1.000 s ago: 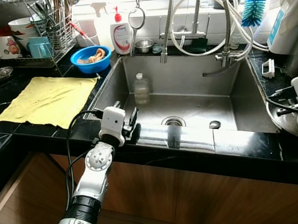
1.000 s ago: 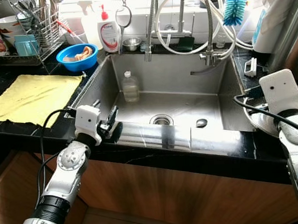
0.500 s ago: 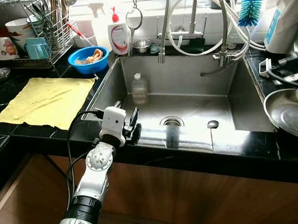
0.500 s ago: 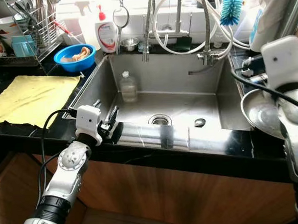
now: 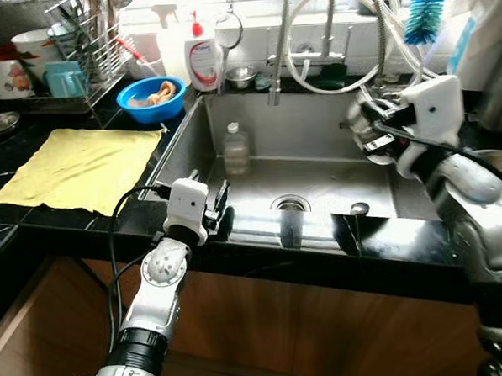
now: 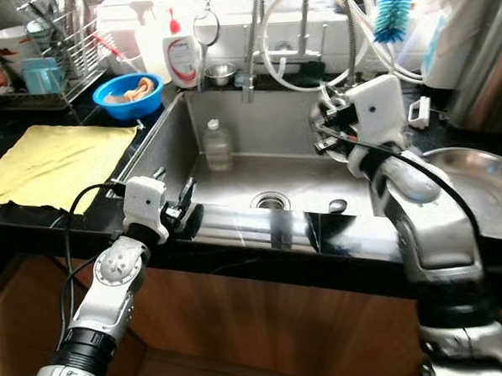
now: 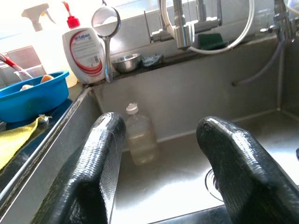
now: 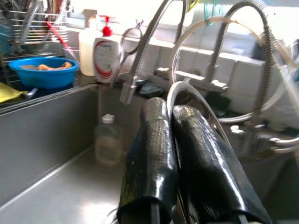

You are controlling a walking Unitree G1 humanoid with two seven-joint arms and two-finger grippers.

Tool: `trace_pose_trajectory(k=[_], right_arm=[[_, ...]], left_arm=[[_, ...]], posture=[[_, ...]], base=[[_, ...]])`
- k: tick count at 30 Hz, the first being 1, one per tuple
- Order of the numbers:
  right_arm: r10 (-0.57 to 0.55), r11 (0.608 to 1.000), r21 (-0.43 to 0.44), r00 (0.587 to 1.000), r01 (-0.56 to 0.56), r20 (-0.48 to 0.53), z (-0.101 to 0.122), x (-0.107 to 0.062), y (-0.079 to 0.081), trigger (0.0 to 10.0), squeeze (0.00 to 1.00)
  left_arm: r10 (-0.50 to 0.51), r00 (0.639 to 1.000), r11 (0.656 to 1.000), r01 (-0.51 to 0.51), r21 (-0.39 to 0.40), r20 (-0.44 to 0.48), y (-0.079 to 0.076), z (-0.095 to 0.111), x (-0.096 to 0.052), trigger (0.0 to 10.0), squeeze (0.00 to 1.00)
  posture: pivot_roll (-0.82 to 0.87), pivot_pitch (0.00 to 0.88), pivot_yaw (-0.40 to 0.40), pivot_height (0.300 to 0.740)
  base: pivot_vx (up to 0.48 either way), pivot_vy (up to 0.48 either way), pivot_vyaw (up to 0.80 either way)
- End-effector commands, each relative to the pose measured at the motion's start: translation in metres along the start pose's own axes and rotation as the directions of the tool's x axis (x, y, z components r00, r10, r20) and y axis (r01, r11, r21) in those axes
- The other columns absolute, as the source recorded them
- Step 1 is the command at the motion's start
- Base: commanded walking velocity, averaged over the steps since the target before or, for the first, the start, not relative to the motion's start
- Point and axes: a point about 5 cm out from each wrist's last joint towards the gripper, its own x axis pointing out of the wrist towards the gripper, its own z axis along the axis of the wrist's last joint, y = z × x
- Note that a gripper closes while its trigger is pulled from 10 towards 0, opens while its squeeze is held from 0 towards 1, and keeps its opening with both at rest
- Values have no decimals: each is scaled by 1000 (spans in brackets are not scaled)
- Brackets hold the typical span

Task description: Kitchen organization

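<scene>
A steel sink [image 5: 321, 235] lies before me, with a small clear bottle [image 5: 237, 149] standing at its back left and a drain [image 5: 290, 204] in the middle. On the sink's front rim rests my left gripper [image 5: 218, 208], open with nothing between its fingers [image 7: 100, 154]. My right gripper [image 5: 367, 130] hangs over the sink's right half, below the faucet hoses. It is shut on the thin rim of a small steel dish [image 8: 196, 95]. A large steel plate [image 6: 478, 184] lies on the counter to the right, behind my right arm.
A yellow cloth [image 5: 77, 168] is spread on the black counter at left. Behind it are a blue bowl [image 5: 151, 96], a soap bottle [image 5: 201, 63] and a dish rack [image 5: 76, 54] with cups. A blue brush [image 5: 426, 23] and looping faucet hoses [image 5: 338, 74] crowd the back.
My right arm has swung from the counter at the right, by the large plate, leftward over the sink. The left arm has stayed on the sink rim.
</scene>
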Motion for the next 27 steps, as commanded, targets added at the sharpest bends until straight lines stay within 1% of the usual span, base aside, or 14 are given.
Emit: trace_pose_trajectory(k=[1,2,3,6,10,11,13,18,21,26,27], right_arm=[[12,999,43,1000,-13,22,-1,5,-3,10000,0],[4,996,93,1000,-4,-1,-12,11,-6,10000,0],[2,994,109,1000,-1,-8,-16,13,-8,10000,0],[-6,990,137,1000,9,-21,-26,18,-10,10000,0],[-23,982,186,998,34,-63,-43,24,-10,10000,0],[-27,981,189,997,39,-67,-46,24,-10,10000,0],[-34,974,221,997,47,-64,-50,26,-11,10000,0],[-30,971,234,996,50,-87,-60,27,-10,10000,0],[-47,969,233,989,79,-142,-76,25,-10,10000,0],[-50,968,235,988,84,-147,-80,25,-9,10000,0],[-50,967,239,988,84,-144,-80,26,-9,10000,63]], left_arm=[[13,1000,1000,-13,10,9,4,1,1,10000,0],[13,1000,1000,-13,11,10,4,2,1,10000,0],[13,1000,1000,-13,11,10,4,2,1,10000,0],[14,1000,1000,-14,12,12,4,2,1,10000,0],[16,1000,1000,-16,13,11,5,2,1,10000,0],[17,1000,1000,-17,13,11,5,2,0,10000,0],[19,1000,1000,-19,12,11,5,2,1,10000,0],[19,1000,1000,-19,11,11,5,2,1,10000,0],[20,1000,1000,-20,11,10,5,2,0,10000,0],[21,1000,1000,-21,12,8,5,1,0,10000,0],[21,1000,1000,-21,13,8,5,2,0,10000,0]], posture=[[-41,0,41,740],[-40,0,40,740],[-35,0,39,740],[-34,0,39,740],[-35,0,39,740],[-35,0,39,740],[-32,0,37,740],[-32,0,35,740],[-32,0,35,740],[-32,0,35,740],[-29,0,37,740]], base=[[0,0,0],[0,0,0],[0,0,0],[0,0,0],[0,0,0],[0,0,0],[0,0,0],[0,0,0],[0,0,0],[0,0,0],[0,0,0]])
